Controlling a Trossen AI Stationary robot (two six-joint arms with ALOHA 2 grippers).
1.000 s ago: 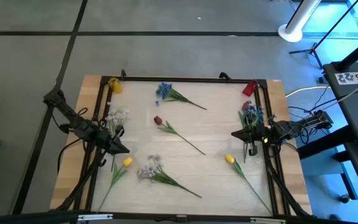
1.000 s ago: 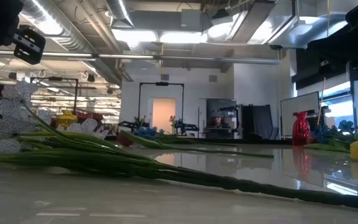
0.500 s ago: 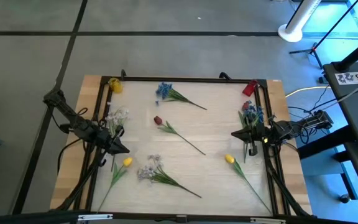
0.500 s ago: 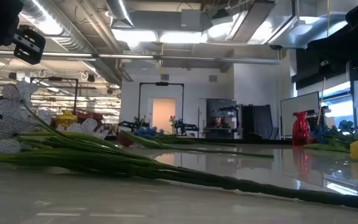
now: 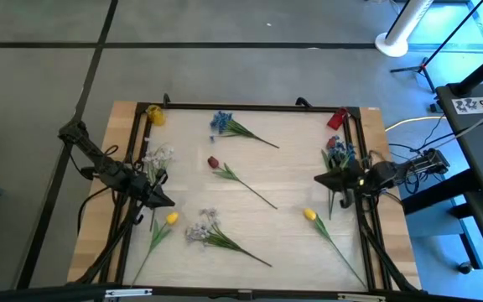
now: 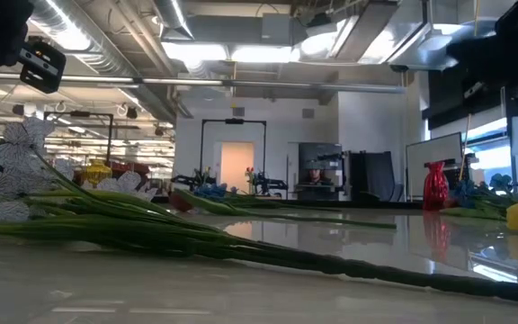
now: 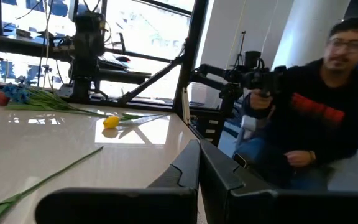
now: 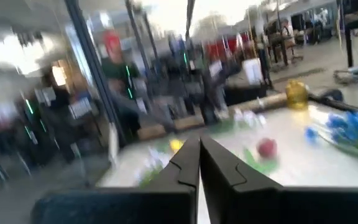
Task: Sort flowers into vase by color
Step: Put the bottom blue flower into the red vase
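Note:
Flowers lie flat on the wooden table: a blue cluster [image 5: 220, 122], a dark red tulip [image 5: 213, 162], a yellow tulip [image 5: 171, 218], a white spray [image 5: 159, 157], a pale spray [image 5: 201, 228], a second yellow tulip [image 5: 309, 215], and a blue bunch with a red bloom [image 5: 339, 151]. A yellow vase [image 5: 154, 115] stands at the far left corner and a red vase [image 5: 336, 118] at the far right. My left gripper [image 5: 168, 201] hovers shut beside the left yellow tulip. My right gripper [image 5: 317, 179] hovers shut by the blue bunch's stems. Both wrist views show the fingers closed, left gripper [image 7: 199, 155] and right gripper [image 8: 199, 146].
A black frame [image 5: 250, 106] runs round the table. The middle of the board, between the red tulip's stem [image 5: 254, 191] and the right yellow tulip, is bare wood. A person [image 7: 316, 118] sits beyond the table's right side. A desk with cables [image 5: 476, 126] stands to the right.
My right arm has risen a little and turned, and its wrist picture is smeared by the motion. The flowers and vases lie where they were.

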